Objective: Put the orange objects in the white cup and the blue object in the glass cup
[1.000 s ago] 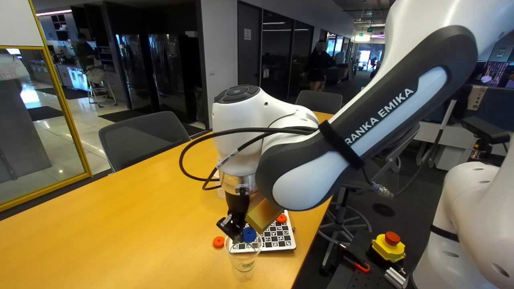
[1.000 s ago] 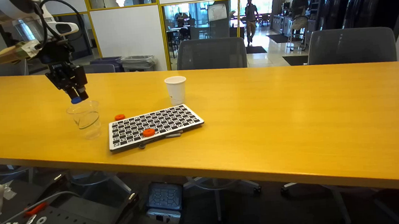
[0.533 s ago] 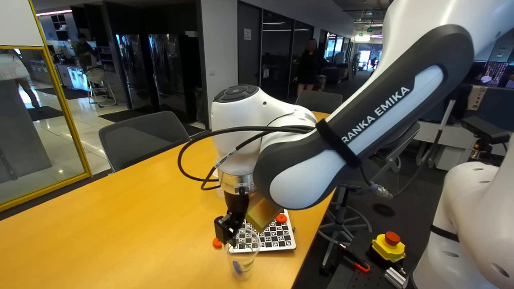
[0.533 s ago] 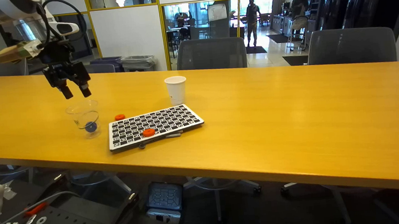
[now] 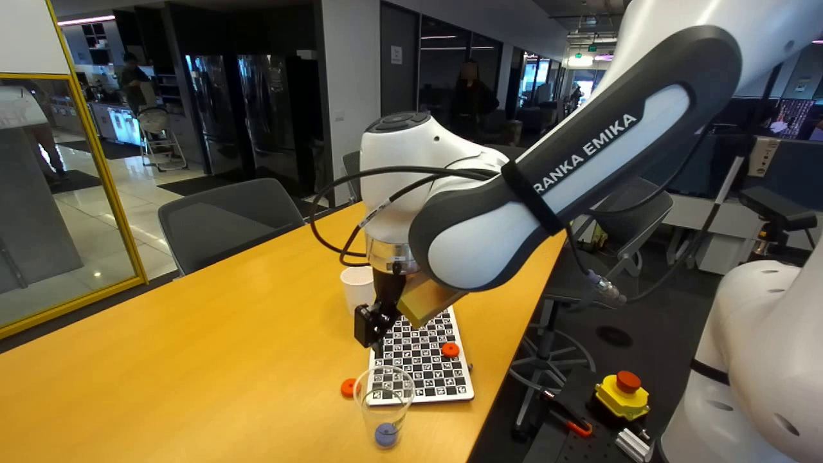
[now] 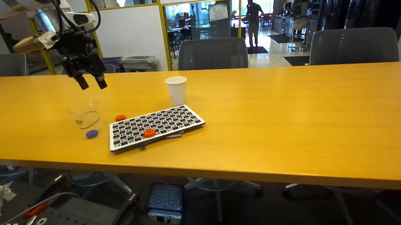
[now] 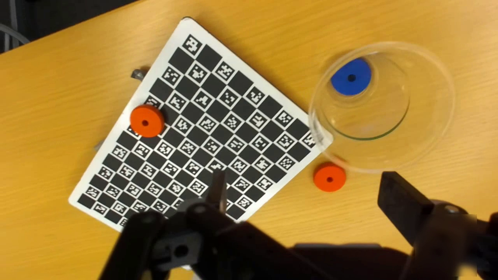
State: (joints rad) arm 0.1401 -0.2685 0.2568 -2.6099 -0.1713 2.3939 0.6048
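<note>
The blue object (image 7: 358,70), a small disc with a centre hole, lies on the bottom of the glass cup (image 5: 370,411). My gripper (image 6: 93,87) stands open in the air above and beside that cup, with nothing between its fingers. In the wrist view one orange object (image 7: 152,116) rests on the checkered board near its edge. A second orange object (image 7: 323,182) is on the table between the board's corner and the glass cup, within the span of the open fingers but well below them. The white cup (image 6: 177,92) stands upright behind the board, outside the wrist view.
The checkered board (image 6: 164,119) lies tilted on some thin grey item, near the table's front edge. Chairs (image 6: 213,55) line the far side of the table. A yellow box with a red button (image 5: 622,395) sits by the robot base.
The gripper was shut on the blue object over the glass cup; it opened and the disc fell in, settling flat. The arm then rose and shifted from the cup toward the board.
</note>
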